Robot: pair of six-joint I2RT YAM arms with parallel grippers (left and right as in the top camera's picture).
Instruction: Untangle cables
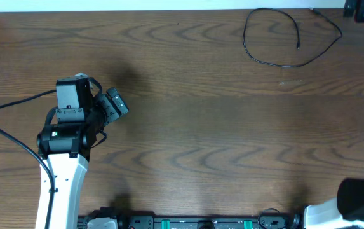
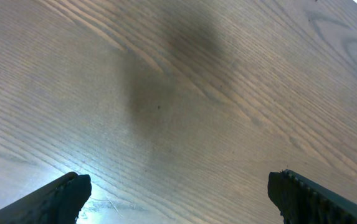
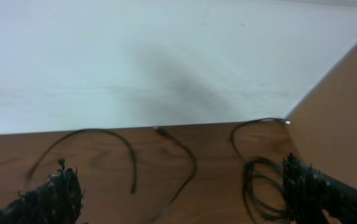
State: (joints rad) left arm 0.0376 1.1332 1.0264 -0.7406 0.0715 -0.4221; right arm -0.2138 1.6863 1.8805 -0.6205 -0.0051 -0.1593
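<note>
Now, left gripper [image 2: 178,183]: fingers spread wide, empty, bare table [image 2: 166,93] beneath. Right gripper [image 3: 177,168]: spread too, holding nothing. Black cables [image 3: 94,130] lie loose on table just ahead, between my fingertips; small coil [image 3: 256,186] beside right finger.

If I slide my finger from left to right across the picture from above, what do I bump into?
left arm → cable → right arm
</note>
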